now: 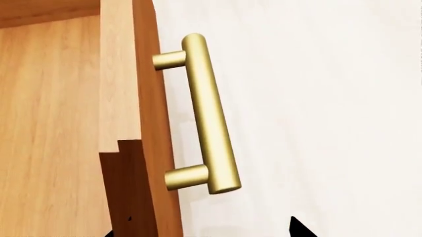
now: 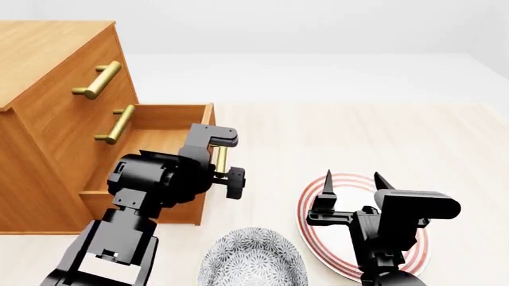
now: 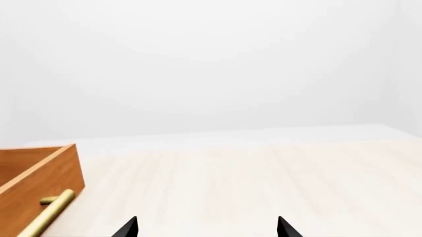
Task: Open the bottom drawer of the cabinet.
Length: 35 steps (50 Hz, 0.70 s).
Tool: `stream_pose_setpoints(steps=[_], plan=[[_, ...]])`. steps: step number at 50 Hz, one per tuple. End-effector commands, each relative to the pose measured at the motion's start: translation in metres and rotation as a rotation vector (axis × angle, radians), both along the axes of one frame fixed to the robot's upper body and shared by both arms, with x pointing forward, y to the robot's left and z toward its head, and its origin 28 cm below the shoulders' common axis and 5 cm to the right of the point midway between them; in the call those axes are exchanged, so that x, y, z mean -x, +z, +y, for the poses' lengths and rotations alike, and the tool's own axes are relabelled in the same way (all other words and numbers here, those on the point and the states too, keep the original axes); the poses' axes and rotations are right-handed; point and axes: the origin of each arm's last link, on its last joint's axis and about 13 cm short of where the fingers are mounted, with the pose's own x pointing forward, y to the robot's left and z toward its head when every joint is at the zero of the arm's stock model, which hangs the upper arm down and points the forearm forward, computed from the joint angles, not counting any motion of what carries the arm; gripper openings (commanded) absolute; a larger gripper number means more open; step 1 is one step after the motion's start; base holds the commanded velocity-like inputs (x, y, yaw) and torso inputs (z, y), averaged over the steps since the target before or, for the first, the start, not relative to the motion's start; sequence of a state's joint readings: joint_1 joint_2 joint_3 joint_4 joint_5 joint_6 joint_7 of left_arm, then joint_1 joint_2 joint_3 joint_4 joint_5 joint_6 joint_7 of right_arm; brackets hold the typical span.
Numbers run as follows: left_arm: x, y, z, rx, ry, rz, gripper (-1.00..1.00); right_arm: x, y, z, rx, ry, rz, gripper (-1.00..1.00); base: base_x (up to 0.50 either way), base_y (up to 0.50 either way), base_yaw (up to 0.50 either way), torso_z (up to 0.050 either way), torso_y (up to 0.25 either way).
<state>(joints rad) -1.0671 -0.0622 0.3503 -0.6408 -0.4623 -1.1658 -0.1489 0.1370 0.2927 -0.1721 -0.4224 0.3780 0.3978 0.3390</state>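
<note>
The orange-brown cabinet stands at the left. Its bottom drawer is pulled well out, while the two drawers above it are shut. In the left wrist view the drawer's front panel and its brass bar handle are close ahead. My left gripper is open, with its tips spread to either side of the panel and handle and short of the handle, holding nothing. My right gripper is open and empty above a plate. The drawer and handle also show in the right wrist view.
A white plate with red rings lies on the pale floor under my right arm. A grey patterned bowl sits near the bottom edge between the arms. My left arm hides most of the drawer's front in the head view.
</note>
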Motion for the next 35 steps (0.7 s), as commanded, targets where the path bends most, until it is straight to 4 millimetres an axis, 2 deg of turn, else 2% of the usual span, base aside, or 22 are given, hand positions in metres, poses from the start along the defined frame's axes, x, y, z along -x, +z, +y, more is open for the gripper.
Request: stream_pose_setpoints(steps=[1,8,13,20,25,35], plan=[[0.007,0.04,-0.044,0.479,-0.351,-0.013,1.0,-0.001,-0.001,0.0,-0.001,0.001,0.008,1.0,-0.01,0.0,0.0,0.012,0.012],[0.006,0.047,-0.045,0.501,-0.349,-0.033,1.0,-0.001,-0.001,0.001,-0.001,0.002,0.008,1.0,-0.01,0.0,0.0,0.003,0.011],[0.003,0.062,-0.043,0.499,-0.319,-0.061,1.0,0.0,-0.001,0.0,0.0,0.002,0.006,1.0,-0.01,0.0,0.0,0.004,0.011],[-0.002,0.069,-0.046,0.493,-0.313,-0.057,1.0,-0.001,0.0,0.0,0.001,0.002,0.005,1.0,0.0,0.0,0.0,0.001,0.003],[-0.002,0.082,-0.05,0.484,-0.329,-0.071,1.0,-0.001,0.0,0.0,0.001,0.001,0.004,1.0,0.0,0.0,-0.01,0.002,0.004],[-0.001,0.082,-0.052,0.468,-0.318,-0.097,1.0,0.0,0.001,-0.001,-0.004,-0.001,0.003,1.0,0.0,0.0,-0.01,0.002,0.003]])
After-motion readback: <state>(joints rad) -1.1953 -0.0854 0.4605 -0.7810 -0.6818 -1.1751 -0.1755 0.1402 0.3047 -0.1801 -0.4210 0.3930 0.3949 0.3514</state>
